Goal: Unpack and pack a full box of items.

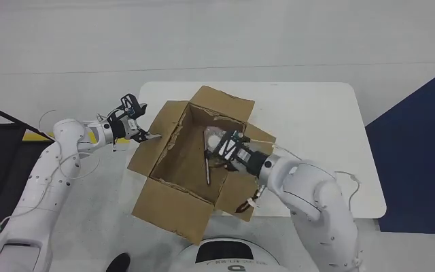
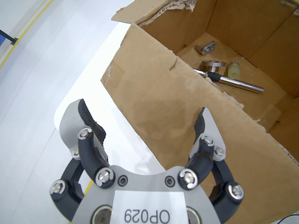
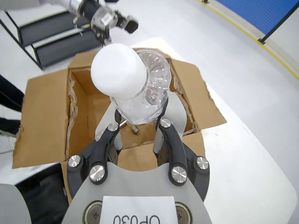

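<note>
An open cardboard box point(image 1: 173, 197) stands on the white table point(image 1: 319, 115), its flaps torn. My right gripper point(image 3: 141, 115) is shut on a clear plastic jar with a white lid point(image 3: 130, 80), held above the box's opening point(image 1: 217, 139). My left gripper point(image 2: 142, 114) is open and holds nothing, just outside the box's left wall point(image 2: 163, 108); it also appears across the box from the right wrist point(image 3: 106, 22). On the box floor lie a metal rod point(image 2: 236, 82), a round metal flange point(image 2: 213, 65), a small metal bracket point(image 2: 206, 47) and a pale plastic cylinder point(image 2: 233, 69).
The table's right half point(image 1: 326, 136) is bare white surface. A dark metal rack point(image 3: 46, 40) stands on the floor beyond the table's left side. A blue panel point(image 1: 408, 156) is at the right.
</note>
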### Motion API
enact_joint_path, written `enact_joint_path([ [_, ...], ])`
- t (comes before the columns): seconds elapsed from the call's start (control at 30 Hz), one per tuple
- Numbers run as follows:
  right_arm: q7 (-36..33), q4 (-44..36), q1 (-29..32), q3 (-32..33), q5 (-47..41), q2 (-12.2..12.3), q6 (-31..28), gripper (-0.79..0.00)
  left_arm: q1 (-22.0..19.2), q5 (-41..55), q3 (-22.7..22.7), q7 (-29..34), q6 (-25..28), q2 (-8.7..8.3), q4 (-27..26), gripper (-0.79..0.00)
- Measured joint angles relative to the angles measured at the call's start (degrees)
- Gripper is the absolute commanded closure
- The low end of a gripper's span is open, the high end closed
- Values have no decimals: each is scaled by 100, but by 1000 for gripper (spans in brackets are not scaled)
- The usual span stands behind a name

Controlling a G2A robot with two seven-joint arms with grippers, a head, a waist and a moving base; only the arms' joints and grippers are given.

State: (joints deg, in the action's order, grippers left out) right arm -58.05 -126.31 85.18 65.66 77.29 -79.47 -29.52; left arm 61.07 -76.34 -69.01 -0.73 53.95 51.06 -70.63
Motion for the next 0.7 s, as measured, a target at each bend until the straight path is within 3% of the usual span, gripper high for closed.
enact_joint_path([
  [0.17, -785, 482, -549, -615, 455, -35, 174, 0, 0, 0, 0, 0, 0, 0, 0, -785],
  [0.47, -1550, 1557, -1439, -1440, 938, -180, 731, -3, 0, 0, 0, 0, 0, 0, 0, -785],
  [0.5, -1575, 1648, -1518, -1515, 1010, -200, 827, -169, 0, 0, 0, 0, 0, 0, 0, -785],
  [0.57, -1585, 1817, -1668, -1671, 1115, -245, 1030, -320, 0, 0, 0, 0, 0, 0, 0, -785],
  [0.7, -1667, 2122, -1873, -1887, 1260, -308, 1218, -385, 0, 0, 0, 0, 0, 0, 0, -785],
])
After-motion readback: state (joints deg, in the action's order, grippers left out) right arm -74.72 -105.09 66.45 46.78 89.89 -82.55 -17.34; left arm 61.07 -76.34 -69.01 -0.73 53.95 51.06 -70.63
